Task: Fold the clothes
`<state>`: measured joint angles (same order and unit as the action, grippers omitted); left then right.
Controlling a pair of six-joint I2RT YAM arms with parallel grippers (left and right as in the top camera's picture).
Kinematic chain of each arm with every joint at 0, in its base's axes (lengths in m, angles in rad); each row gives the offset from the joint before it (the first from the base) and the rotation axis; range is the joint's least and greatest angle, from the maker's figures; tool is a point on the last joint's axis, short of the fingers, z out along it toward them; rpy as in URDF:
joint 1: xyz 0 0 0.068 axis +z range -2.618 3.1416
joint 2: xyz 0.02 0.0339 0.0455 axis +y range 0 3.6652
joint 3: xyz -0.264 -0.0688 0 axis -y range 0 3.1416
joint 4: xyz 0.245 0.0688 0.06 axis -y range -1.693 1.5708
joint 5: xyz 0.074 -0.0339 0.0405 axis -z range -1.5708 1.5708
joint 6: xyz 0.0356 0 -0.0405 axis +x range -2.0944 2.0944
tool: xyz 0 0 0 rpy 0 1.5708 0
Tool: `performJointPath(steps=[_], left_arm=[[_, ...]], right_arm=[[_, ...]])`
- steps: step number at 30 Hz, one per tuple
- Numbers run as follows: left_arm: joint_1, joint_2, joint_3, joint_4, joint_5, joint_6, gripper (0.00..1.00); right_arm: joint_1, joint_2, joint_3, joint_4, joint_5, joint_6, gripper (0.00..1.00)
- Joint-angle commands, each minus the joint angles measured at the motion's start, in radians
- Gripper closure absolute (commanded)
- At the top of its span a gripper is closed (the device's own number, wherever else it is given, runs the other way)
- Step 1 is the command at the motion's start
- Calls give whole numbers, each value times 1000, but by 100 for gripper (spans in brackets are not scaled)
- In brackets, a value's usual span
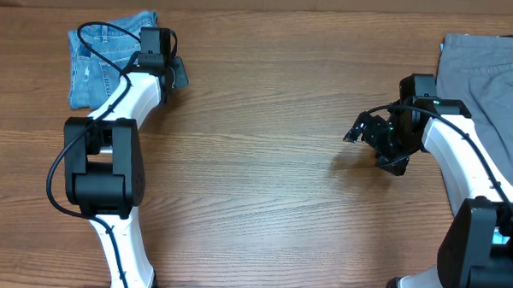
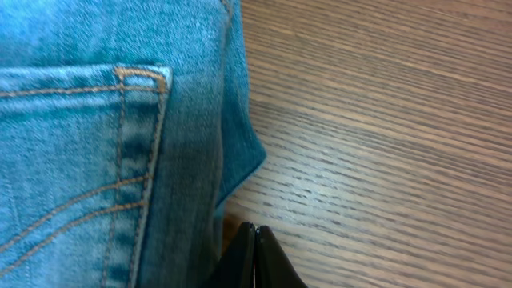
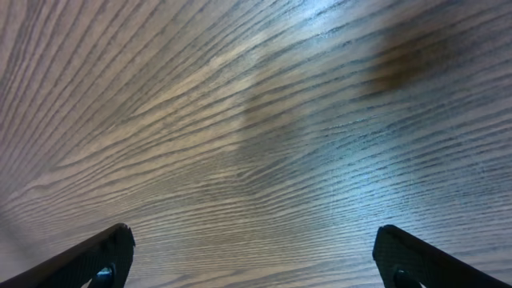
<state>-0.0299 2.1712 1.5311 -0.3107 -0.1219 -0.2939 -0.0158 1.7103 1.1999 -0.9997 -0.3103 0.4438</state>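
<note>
The clothes, light blue jeans (image 1: 97,57), lie as a folded bundle at the table's far left corner. In the left wrist view the jeans (image 2: 104,120) fill the left side, showing a back pocket with orange stitching. My left gripper (image 1: 180,73) sits just right of the bundle's edge. Its tips (image 2: 256,234) are pressed together over bare wood beside the denim, with nothing between them. My right gripper (image 1: 374,146) hovers over bare table at centre right, far from the jeans. It stands open (image 3: 252,244), both fingers (image 3: 104,256) wide apart over wood grain.
A grey garment (image 1: 490,75) lies spread at the far right, partly under the right arm. The wooden table (image 1: 263,187) lies bare between the two arms.
</note>
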Motion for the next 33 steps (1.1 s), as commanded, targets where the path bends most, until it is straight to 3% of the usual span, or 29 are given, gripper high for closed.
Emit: performJointPath(steps=[1,11,25,33], left_arm=[[24,30,-1,14,-53,37,95],[114,124,-1,46,-64,40,95],[228,127,0,196,-68,-1,94],[219,130,0,286,45,-62,93]], right_arm=[[6,-1,-2,-4,-5,-5,0],[6,-1,-2,-58,-6,-5,0],[6,-1,-2,-86,-6,-1,0],[8,-1,-2,-90,-7,33,0]])
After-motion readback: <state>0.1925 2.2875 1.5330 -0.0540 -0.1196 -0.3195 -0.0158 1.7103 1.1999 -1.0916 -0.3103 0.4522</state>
